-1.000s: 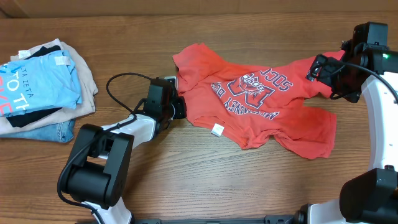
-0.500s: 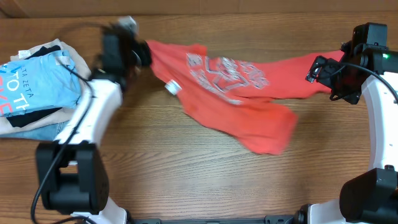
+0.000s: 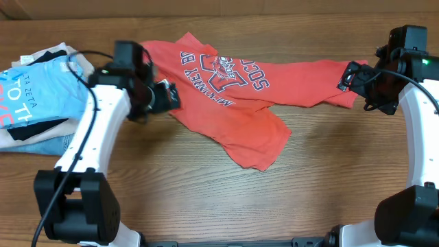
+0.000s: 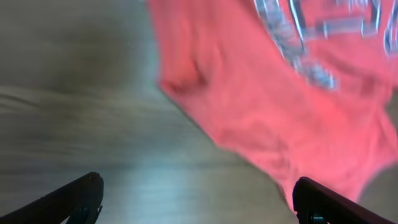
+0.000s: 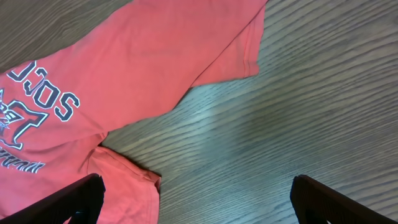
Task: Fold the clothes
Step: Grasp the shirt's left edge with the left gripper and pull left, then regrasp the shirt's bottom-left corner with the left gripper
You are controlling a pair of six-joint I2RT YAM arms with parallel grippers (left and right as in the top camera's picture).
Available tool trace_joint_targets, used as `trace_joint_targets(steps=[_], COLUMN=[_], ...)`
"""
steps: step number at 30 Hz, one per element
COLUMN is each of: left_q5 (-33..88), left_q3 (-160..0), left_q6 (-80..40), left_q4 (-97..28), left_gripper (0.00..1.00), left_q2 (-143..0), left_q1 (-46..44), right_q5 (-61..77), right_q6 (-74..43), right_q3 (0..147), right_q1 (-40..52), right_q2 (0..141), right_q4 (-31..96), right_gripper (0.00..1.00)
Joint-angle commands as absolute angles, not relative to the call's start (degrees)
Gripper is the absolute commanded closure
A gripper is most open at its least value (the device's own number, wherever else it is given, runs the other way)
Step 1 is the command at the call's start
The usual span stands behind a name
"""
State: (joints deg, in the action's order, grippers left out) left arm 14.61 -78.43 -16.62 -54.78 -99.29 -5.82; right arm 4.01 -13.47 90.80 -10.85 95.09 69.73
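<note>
**Overhead.** A red-orange short-sleeved cotton T-shirt (image 3: 226, 113) lies on the brown wooden bench (image 3: 206, 199). It is stretched in a long band across the side far from the arm bases, navy-and-white print facing up. One flap trails toward the near edge in a loose point. The left gripper (image 3: 163, 98) sits at the shirt's left edge, and the right gripper (image 3: 351, 79) at the right sleeve end. A pile of folded garments with a light blue tee on top (image 3: 38, 96) rests at far left, apart from the shirt.

Progress, as I judge it: no fold has been made. The shirt is rumpled and not yet flat, so the spreading and every fold remain.

**Left wrist.** The view is heavily blurred. The jaws are spread wide with bare bench between the tips. The shirt lies ahead of them, apparently untouched.

**Right wrist.** The view is sharp. The jaws are wide apart and hold nothing. Wood grain shows between them, and the sleeve hem lies ahead.

**Cross-check.** From overhead alone, either gripper could be pinching cloth, but the wrist views show both are empty. Only the overhead shows the shirt's whole layout and the pile.
</note>
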Motion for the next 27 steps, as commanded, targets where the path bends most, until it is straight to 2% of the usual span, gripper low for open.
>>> trace_joint_targets(steps=[1, 5, 8, 15, 20, 27], left_q5=[19.62, 19.68, 19.66, 18.06, 12.95, 9.15], left_q3=[-73.41, -67.57, -64.12, -58.94, -58.59, -58.26], left_q6=[-21.02, -28.08, -33.58, -47.03, -51.51, -56.38], left_q4=[-53.36, -47.51, -42.13, -28.99, -28.62, -30.41], left_gripper=[0.00, 0.03, 0.10, 0.12, 0.14, 0.13], left_q2=[-99.68, -99.68, -99.68, -99.74, -99.74, -99.88], left_q1=[-10.57, -17.02, -21.98, -31.77, -35.42, -36.07], right_q5=[3.46, 3.44, 3.46, 3.46, 3.46, 3.46], right_q6=[-13.28, -13.02, -13.04, -13.02, -13.02, -13.02], right_q3=[91.98, 91.98, 91.98, 91.98, 91.98, 91.98], right_q1=[-11.00, -11.00, -11.00, -11.00, -11.00, -11.00], right_q2=[94.30, 94.30, 94.30, 94.30, 94.30, 94.30], right_q4=[69.56, 69.60, 69.82, 70.02, 70.13, 70.22], right_gripper=[0.00, 0.00, 0.00, 0.00, 0.00, 0.00])
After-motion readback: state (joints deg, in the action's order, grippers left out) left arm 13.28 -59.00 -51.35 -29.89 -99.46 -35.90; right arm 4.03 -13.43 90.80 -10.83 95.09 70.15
